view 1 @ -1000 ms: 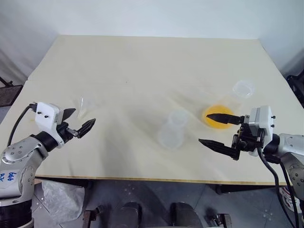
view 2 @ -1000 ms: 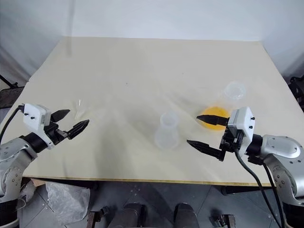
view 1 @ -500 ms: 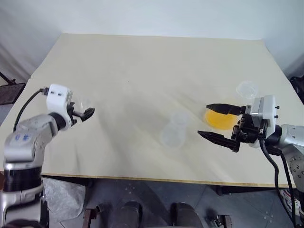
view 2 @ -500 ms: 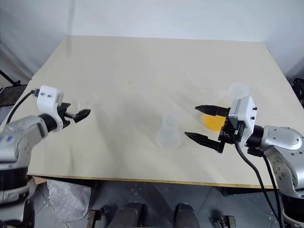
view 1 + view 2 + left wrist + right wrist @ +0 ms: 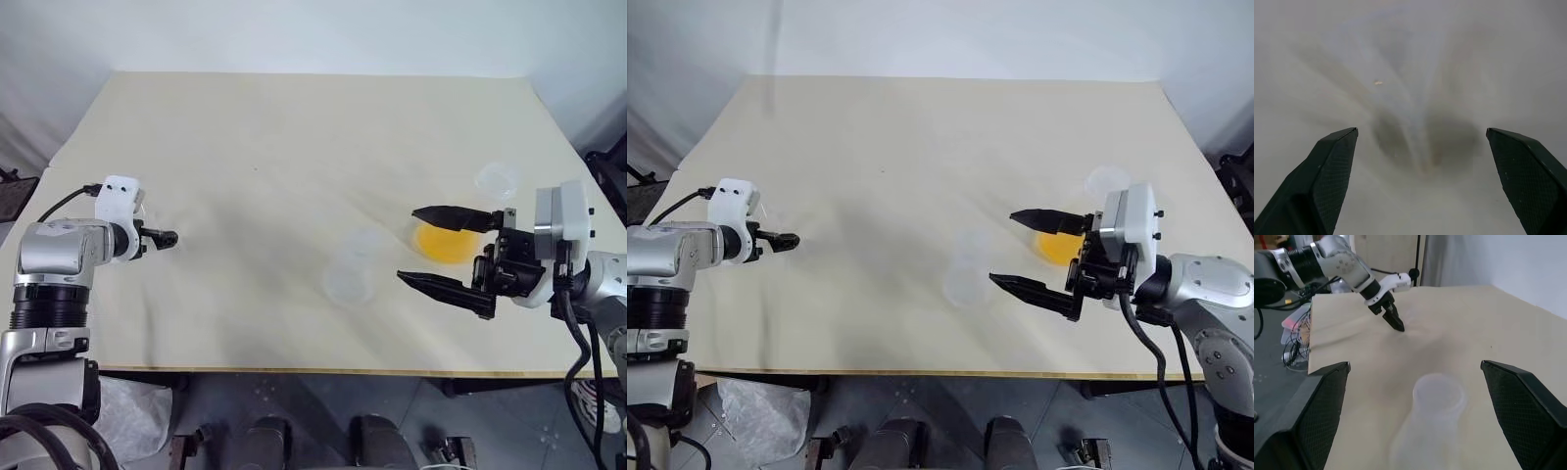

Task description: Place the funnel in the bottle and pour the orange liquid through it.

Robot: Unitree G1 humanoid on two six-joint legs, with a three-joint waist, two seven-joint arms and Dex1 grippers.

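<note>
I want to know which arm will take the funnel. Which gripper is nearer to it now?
The left. The left gripper hangs open right over the funnel, a finger on each side. The right gripper is far across the table, open, beside the bottle.

A cream table fills most of the scene, its cloth lightly creased. Near the table's right edge stands a small clear cup. Below the table's near-left corner a crumpled clear plastic bag lies on the dark floor. Behind the table hangs a white backdrop.
</note>
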